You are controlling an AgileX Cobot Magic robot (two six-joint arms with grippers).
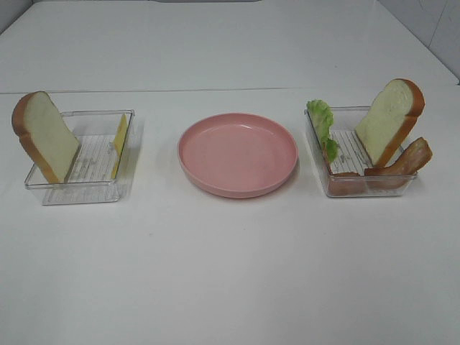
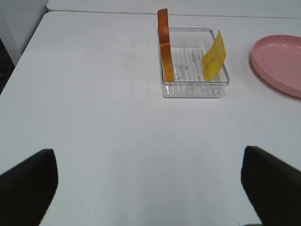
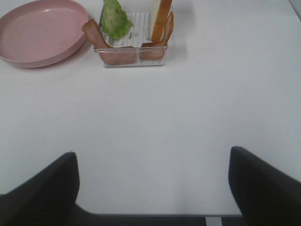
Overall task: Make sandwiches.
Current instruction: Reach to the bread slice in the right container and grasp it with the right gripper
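- The left gripper (image 2: 148, 149) is hovering over the bare table (image 1: 230, 280), well short of its tray, with its fingers spread wide and nothing between them.
- In the left tray (image 1: 79, 192), a bread slice (image 1: 44, 136) is leaning on edge against the outer end. A yellow cheese slice (image 1: 120, 135) is standing against the end nearer the plate. The two are sitting apart.
- The pink plate (image 1: 237, 191) is lying empty between the two trays, so no layer is down yet. The step in hand is probably fetching a bread slice for the base.
- To do this well, the left gripper should be coming down over the slice's top crust and closing across its two flat faces. Squeezing gently matters, since the toy bread looks soft.
- The slice should then be lifted straight up until it is clearing the tray wall, so the light tray is not getting dragged. After that it can be laid flat in the middle of the plate.
- In the right tray (image 1: 346, 109), a lettuce leaf (image 1: 321, 118) is leaning on the wall nearest the plate, and a second bread slice (image 1: 388, 121) is propped up toward the outer side. Bacon strips (image 1: 406, 159) are lying along the near end just beside that bread, with one poking over the rim.
- The right gripper (image 3: 151, 150) is hanging back over open table with its jaws apart and empty. It should be waiting its turn so the arms are not meeting over the plate.
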